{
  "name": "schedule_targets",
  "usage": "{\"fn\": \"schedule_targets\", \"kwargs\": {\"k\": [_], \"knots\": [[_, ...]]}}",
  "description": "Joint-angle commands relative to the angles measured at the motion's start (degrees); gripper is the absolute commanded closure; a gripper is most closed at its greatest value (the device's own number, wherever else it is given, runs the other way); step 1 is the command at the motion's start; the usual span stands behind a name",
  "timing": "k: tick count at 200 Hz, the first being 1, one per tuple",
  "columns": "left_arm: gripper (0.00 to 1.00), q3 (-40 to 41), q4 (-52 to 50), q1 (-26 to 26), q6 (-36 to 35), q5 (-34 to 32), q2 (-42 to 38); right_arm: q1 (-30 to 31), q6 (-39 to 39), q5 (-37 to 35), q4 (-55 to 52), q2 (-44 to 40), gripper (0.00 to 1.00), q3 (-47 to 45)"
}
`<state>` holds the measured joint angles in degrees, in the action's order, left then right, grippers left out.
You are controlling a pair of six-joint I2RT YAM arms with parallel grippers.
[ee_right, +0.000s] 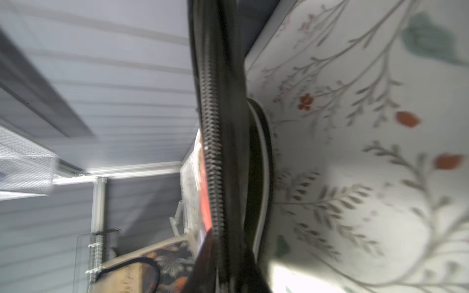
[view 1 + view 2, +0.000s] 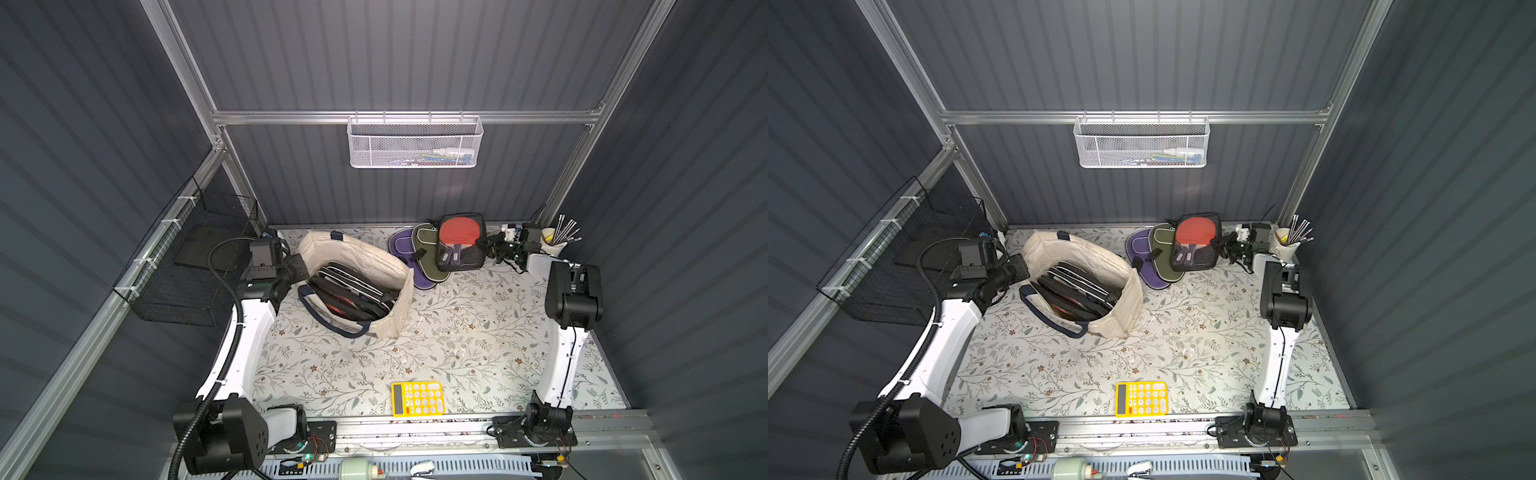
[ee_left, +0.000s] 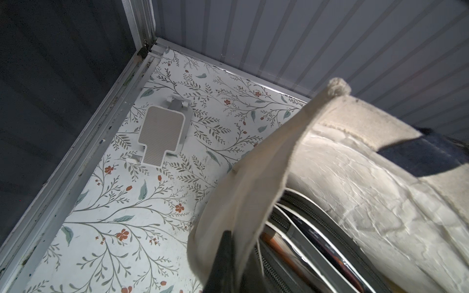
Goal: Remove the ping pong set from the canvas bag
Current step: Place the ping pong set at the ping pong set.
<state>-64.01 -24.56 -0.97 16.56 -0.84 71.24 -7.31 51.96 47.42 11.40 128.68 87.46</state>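
White shells and boxy black joints on left arm (image 2: 245, 353) and right arm (image 2: 561, 365); black corrugated conduit (image 2: 189, 428) along the left.

Bright tabletop (image 2: 457, 332), dim surroundings; right wrist view blurred.

One canvas bag (image 2: 357, 251), three paddle cases (image 2: 459, 237) by the right hand (image 2: 490, 243), one calculator (image 2: 417, 398), one pen cup (image 2: 552, 246), two baskets (image 2: 413, 143)
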Motion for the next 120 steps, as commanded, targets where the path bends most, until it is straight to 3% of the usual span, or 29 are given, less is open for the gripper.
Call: {"fn": "schedule_targets", "kwargs": {"k": [1,17,67,120], "knots": [[1.0,0.2,1.9,-0.5,-1.0,0.4,-1.4,0.2,-6.0,-2.5,-8.0,-0.3,0.75,2.5],[1.0,0.2,1.9,-0.5,-1.0,0.3,-1.4,0.2,-8.0,-4.2,-11.3,-0.4,0.65,3.6],[1.0,0.2,1.9,-0.6,-1.0,0.4,-1.2,0.3,-12.0,-7.4,-17.8,-0.2,0.48,6.3],[1.0,0.0,2.0,-0.7,-0.9,0.7,-1.2,1.0,-15.5,-11.5,-24.1,-0.7,0.36,7.8]]}}
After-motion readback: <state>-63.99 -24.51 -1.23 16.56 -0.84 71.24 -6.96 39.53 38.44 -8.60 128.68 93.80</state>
